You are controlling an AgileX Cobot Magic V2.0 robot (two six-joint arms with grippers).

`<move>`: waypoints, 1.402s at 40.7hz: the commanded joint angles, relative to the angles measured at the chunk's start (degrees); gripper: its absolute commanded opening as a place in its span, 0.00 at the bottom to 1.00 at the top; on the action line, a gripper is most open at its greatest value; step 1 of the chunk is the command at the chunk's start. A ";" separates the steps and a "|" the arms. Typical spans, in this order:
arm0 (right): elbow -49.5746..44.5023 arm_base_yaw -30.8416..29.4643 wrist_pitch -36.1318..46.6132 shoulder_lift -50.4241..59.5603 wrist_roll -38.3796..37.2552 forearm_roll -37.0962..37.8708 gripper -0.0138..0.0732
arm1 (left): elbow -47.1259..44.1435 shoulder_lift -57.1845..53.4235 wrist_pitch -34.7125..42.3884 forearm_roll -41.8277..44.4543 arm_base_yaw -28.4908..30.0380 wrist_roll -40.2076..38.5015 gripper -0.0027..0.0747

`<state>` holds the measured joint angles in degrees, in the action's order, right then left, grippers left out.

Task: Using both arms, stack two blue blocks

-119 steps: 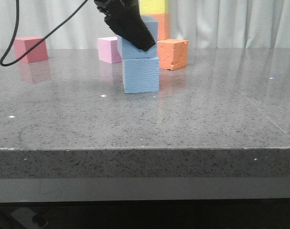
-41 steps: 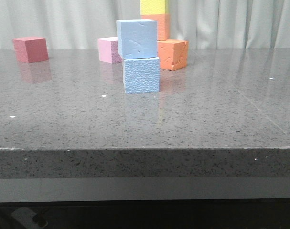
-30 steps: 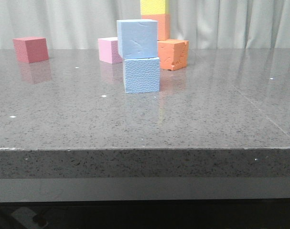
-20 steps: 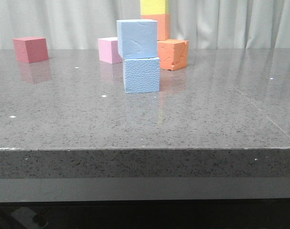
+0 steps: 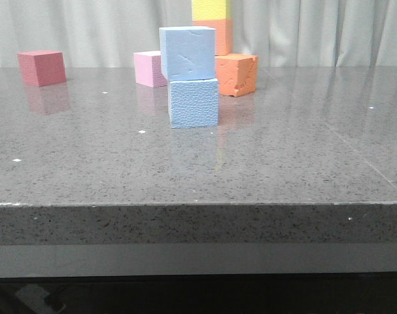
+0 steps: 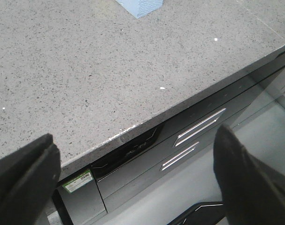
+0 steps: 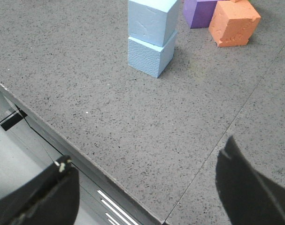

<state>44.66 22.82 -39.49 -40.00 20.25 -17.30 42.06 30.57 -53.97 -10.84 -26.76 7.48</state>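
On the far left of the speckled grey stone surface (image 5: pixel 283 163) sits a red foam cube (image 5: pixel 42 67), well apart from the rest. Next comes a pink foam cube (image 5: pixel 149 69), just behind and left of the stack. Near the middle, the two pale sky-blue foam blocks stand one on the other: the lower blue block (image 5: pixel 193 103), with a pebbled face, rests on the surface, and the upper blue block (image 5: pixel 188 53) sits on top of it, shifted a little to the left so its edge overhangs. No arm touches either. To the right of the stack lies an orange foam cube (image 5: pixel 237 74) with a rough, chipped face, and behind it rises another orange cube (image 5: pixel 218 36) carrying a yellow cube (image 5: pixel 211 9).

In the right wrist view a purple cube (image 7: pixel 203 11) shows beyond the stack, beside the orange one.

The left gripper (image 6: pixel 133 178) hangs past the near edge of the surface, fingers (image 6: pixel 20 183) spread wide and empty. The right gripper (image 7: pixel 147 197) likewise hovers over the near edge, fingers (image 7: pixel 250 192) released and holding nothing.
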 commanded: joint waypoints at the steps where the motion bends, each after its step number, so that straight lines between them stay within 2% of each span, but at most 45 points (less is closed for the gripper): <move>1: 1.45 -0.51 2.79 0.20 0.39 -0.93 0.78 | 1.35 0.20 4.10 -1.16 -0.32 -0.63 0.70; 6: 1.45 -0.51 2.67 0.20 0.39 -0.93 0.54 | 1.35 0.20 4.10 -1.16 -0.32 -0.63 0.50; 10: 1.45 -0.51 2.67 0.20 0.39 -0.93 0.29 | 1.35 0.20 4.10 -1.16 -0.32 -0.63 0.34; 13: 1.45 -0.51 2.67 0.20 0.39 -0.93 0.14 | 1.35 0.20 4.10 -1.16 -0.32 -0.63 0.25; 17: 1.45 -0.51 2.67 0.20 0.39 -0.93 0.00 | 1.35 0.20 4.10 -1.16 -0.32 -0.63 0.15; 28: 1.45 -0.51 2.67 0.20 0.39 -0.93 0.01 | 1.35 0.20 4.10 -1.16 -0.32 -0.63 0.01; 31: 1.45 -0.51 2.67 0.20 0.39 -0.93 0.01 | 1.35 0.20 4.10 -1.16 -0.32 -0.63 0.01; 38: 1.45 -0.51 2.67 0.20 0.39 -0.93 0.01 | -3.66 -5.64 9.83 -1.20 0.67 -0.63 0.01; 42: 1.45 -0.51 2.67 0.20 0.39 -0.93 0.01 | -9.42 -11.83 16.18 7.49 5.00 -0.63 0.01; 47: 1.45 -0.51 2.67 0.20 0.39 -0.93 0.01 | -18.44 -19.24 27.33 11.83 11.04 -0.63 0.01; 52: 1.45 -0.51 2.67 0.20 0.39 -0.93 0.01 | -28.29 -25.29 38.66 9.98 16.64 -0.63 0.01; 57: 1.45 -0.51 2.67 0.20 0.39 -0.93 0.01 | -36.77 -30.39 45.98 4.70 21.38 -0.63 0.01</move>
<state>44.66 22.82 -40.28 -40.00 20.37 -17.30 7.88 1.86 -17.64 -2.81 -7.57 7.48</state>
